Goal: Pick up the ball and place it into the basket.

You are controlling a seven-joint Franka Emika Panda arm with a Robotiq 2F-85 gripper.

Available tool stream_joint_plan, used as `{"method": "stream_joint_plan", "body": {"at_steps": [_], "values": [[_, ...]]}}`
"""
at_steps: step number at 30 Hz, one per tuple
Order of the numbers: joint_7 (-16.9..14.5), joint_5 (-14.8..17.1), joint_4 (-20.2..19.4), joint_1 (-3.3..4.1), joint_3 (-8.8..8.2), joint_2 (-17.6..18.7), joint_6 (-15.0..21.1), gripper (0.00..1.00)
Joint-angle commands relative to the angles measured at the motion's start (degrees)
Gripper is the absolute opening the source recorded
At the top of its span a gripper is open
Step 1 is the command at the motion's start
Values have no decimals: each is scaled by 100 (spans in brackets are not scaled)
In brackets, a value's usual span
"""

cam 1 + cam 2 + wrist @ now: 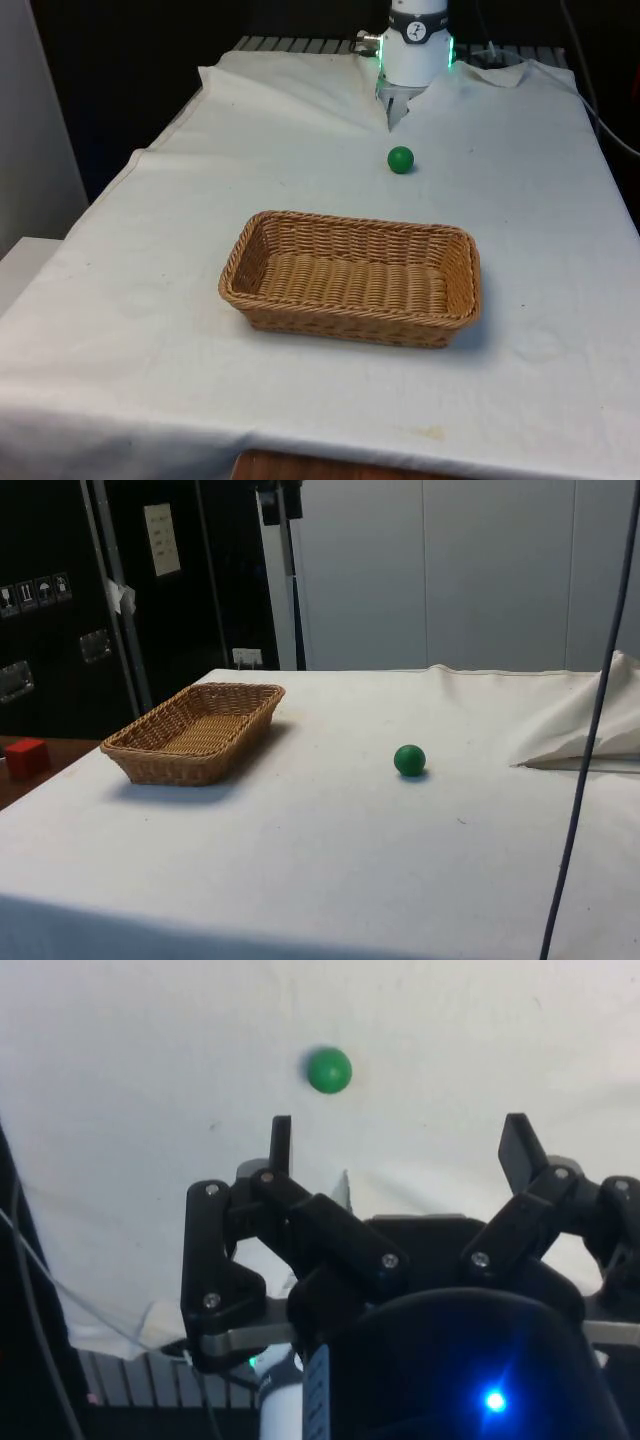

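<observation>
Green ball resting on the white cloth that covers the table, well apart from the woven wicker basket. In the front view the ball lies beyond the basket's far rim, slightly toward the front view's right, and just in front of the robot's white base. In the side view the ball sits alone on bare cloth, with the basket holding nothing. In the wrist view the black gripper is raised above the cloth with its two fingers set wide apart and nothing between them; the ball lies on the cloth past the fingertips, nearer one finger than the other. A red block sits off the table in the side view.
</observation>
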Motion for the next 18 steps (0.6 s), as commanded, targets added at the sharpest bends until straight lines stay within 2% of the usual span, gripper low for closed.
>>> {"method": "stream_joint_plan", "body": {"at_steps": [1, 5, 6, 13, 14, 18], "values": [[23, -109, -120, -6, 6, -109, 63, 100], [80, -298, -384, -6, 17, -344, 74, 100], [34, -223, -321, 0, 0, -286, 6, 100], [195, -613, -865, -11, 29, -745, 115, 100], [143, -556, -819, 0, 11, -705, 40, 100], [252, -699, -1117, -11, 40, -940, 195, 100]]}}
